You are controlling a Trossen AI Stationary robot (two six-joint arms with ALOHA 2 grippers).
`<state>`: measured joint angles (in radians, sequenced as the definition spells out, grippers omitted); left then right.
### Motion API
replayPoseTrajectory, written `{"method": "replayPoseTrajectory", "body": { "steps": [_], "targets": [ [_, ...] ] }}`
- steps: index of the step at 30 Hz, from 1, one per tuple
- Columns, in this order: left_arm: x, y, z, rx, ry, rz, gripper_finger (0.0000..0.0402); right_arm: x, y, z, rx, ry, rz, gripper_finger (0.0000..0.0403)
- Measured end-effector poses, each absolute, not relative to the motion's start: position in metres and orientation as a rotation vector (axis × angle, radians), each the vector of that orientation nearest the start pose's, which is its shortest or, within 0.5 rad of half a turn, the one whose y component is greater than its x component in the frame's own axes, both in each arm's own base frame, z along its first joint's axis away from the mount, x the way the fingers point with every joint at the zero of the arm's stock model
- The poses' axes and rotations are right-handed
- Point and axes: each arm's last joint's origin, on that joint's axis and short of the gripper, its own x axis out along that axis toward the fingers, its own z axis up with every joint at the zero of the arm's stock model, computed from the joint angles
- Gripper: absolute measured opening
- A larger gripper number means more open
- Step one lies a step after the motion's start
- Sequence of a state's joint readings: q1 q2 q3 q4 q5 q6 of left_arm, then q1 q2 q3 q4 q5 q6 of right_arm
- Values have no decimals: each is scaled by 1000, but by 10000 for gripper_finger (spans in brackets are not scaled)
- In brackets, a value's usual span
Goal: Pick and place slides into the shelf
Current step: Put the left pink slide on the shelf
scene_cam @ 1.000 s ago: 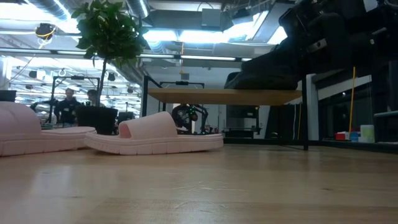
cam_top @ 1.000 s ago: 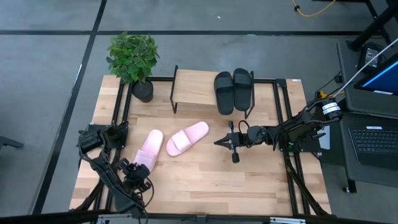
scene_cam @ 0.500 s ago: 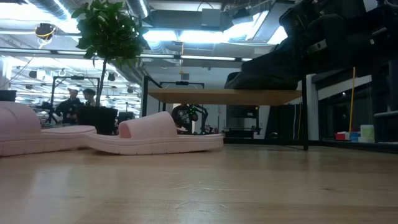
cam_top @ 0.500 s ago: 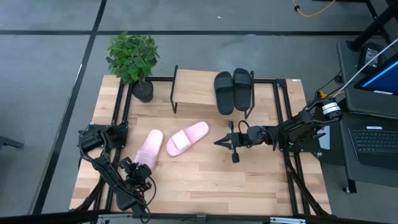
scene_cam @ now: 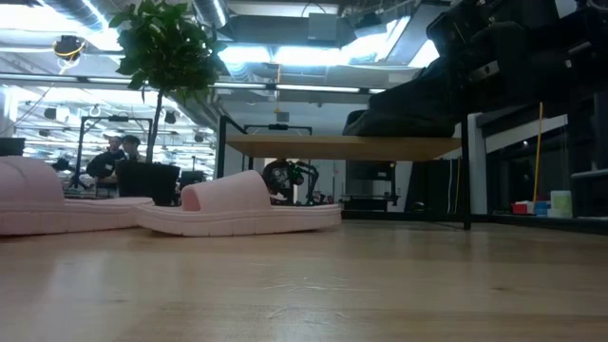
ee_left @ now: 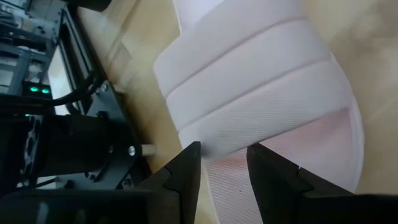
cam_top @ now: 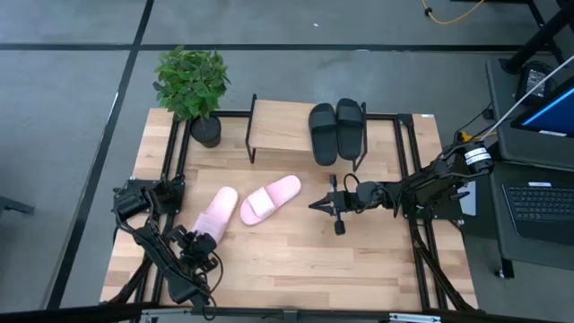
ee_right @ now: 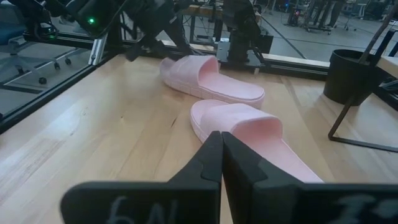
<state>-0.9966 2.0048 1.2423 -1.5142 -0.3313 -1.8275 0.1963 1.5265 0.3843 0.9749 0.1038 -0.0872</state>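
From above, the wooden counter is seen with the shelf standing at its far edge. Two black slides are set side by side on the right end of the shelf's plank. A potted plant is placed at the far left corner, just beside the shelf. Two pink slides lie on the counter in front of the shelf: the left pink slide and the right pink slide, close together with their toes angled toward each other. The left gripper is held at the near end of the left pink slide. The right gripper is stretched over the counter, near the right pink slide but apart from it.

At counter height, the right pink slide is seen flat on the wood, with the left pink slide beside it. The shelf is seen behind, with a dark shape on its plank, probably the black slides. The plant is seen at the back.

From the left wrist, the fingers are seen spread, low over the toe end of the left pink slide just in front of its strap; nothing is pinched.

From the right wrist, the fingers are pressed together and hold nothing, pointed at the right pink slide, with the left pink slide farther off.
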Motion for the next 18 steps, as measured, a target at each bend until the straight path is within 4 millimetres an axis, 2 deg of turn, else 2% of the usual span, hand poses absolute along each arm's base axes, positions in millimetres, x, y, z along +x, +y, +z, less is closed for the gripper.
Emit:
{"method": "replayPoseTrajectory", "body": {
  "steps": [18],
  "targets": [
    [183,-222,147,140,1138,1067,123,255,48,153,-113,163,99,10]
  ]
}}
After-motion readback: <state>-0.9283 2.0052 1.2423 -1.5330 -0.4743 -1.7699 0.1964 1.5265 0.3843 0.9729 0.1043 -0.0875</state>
